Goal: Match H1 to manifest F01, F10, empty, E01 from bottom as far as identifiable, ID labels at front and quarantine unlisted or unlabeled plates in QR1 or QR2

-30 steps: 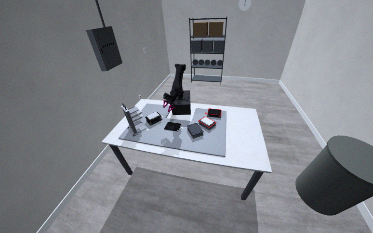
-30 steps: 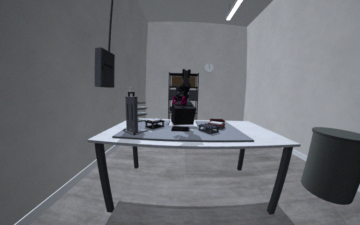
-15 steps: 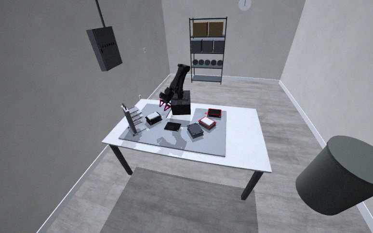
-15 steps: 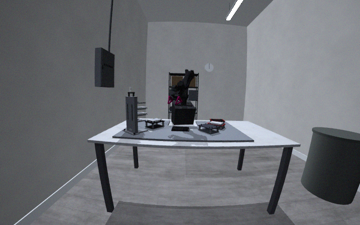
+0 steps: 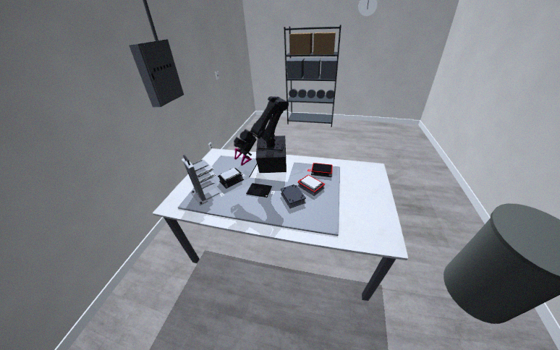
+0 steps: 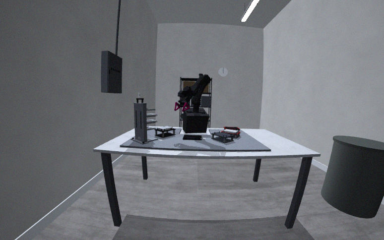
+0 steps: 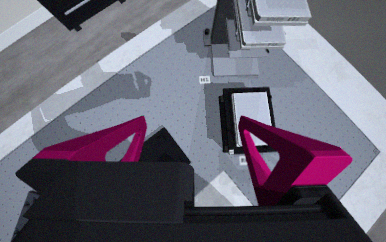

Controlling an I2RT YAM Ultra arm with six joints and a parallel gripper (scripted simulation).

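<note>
Looking down past our pincer (image 7: 192, 137), we see its magenta fingers spread to their widest with nothing between them, hanging well above the grey mat (image 7: 165, 95) on the table (image 5: 363, 231). Nearest to us, half under the pincer body, lies a flat black nest (image 7: 162, 147). Just ahead and toward the right finger sits the white-topped plate (image 7: 251, 111) on its dark landing nest (image 7: 226, 122), resting flat as far as we can tell. Its long axis runs away from us, straight toward the plate hotel (image 7: 225, 25); its short end faces that hotel. Beyond it stands the hotel itself, shelves stacked with pale plates (image 7: 280, 10) whose labels we cannot read. We judge the next move must carry the pincer forward and rightward, then down, jaws straddling the plate's narrow width.
</note>
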